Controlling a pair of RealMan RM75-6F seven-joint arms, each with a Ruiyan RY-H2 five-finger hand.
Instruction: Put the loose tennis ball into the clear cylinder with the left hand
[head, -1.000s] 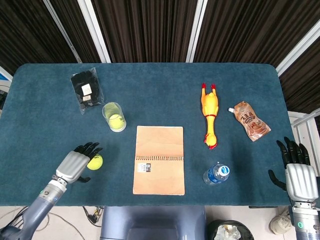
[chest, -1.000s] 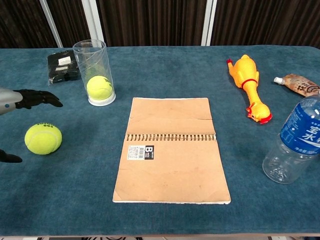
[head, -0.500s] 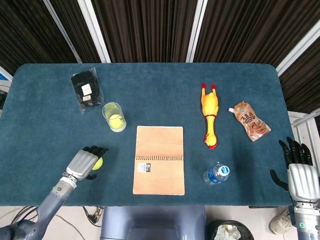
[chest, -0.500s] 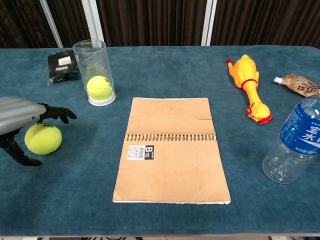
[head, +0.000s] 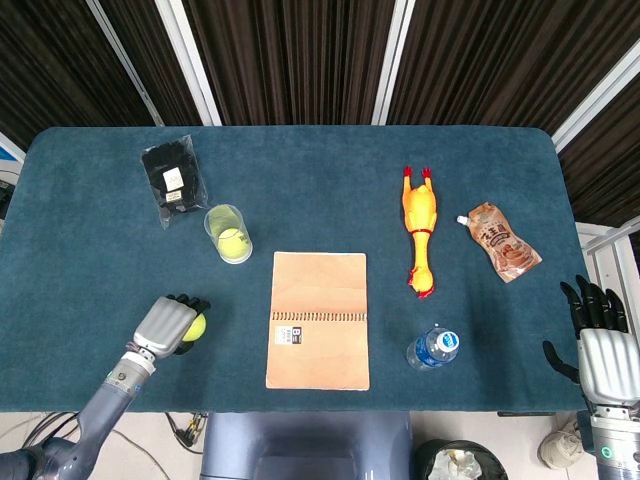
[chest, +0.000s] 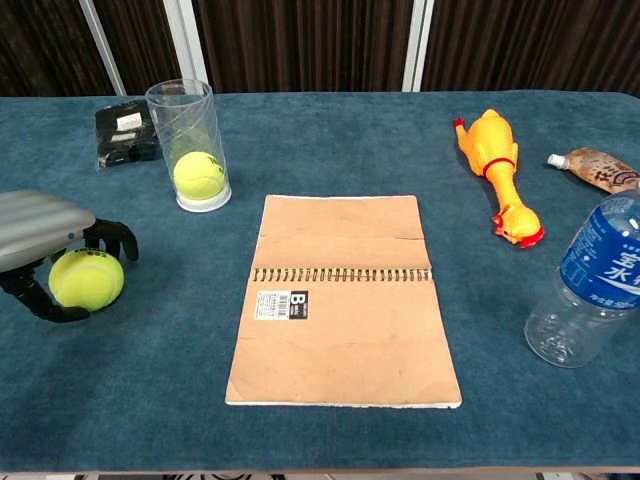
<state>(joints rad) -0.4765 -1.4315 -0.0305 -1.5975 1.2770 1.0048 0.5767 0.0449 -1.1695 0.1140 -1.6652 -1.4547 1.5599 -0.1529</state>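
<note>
Near the desk's (chest: 330, 440) front left corner, the loose tennis ball (chest: 86, 278) is being gripped by the curled fingers (chest: 112, 236) of the left hand (chest: 45, 245); the clear cylinder (chest: 188, 145), standing upright behind, is already occupied by another ball. Beyond the right edge, the right hand (head: 601, 350) is being held with fingers spread, empty.

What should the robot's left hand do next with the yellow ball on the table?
Probably close its fingers firmly and lift. The left hand is already curled over the loose yellow tennis ball, which seems to still sit on the blue table, and the clear plastic cylinder stands upright behind it, open-topped.
</note>
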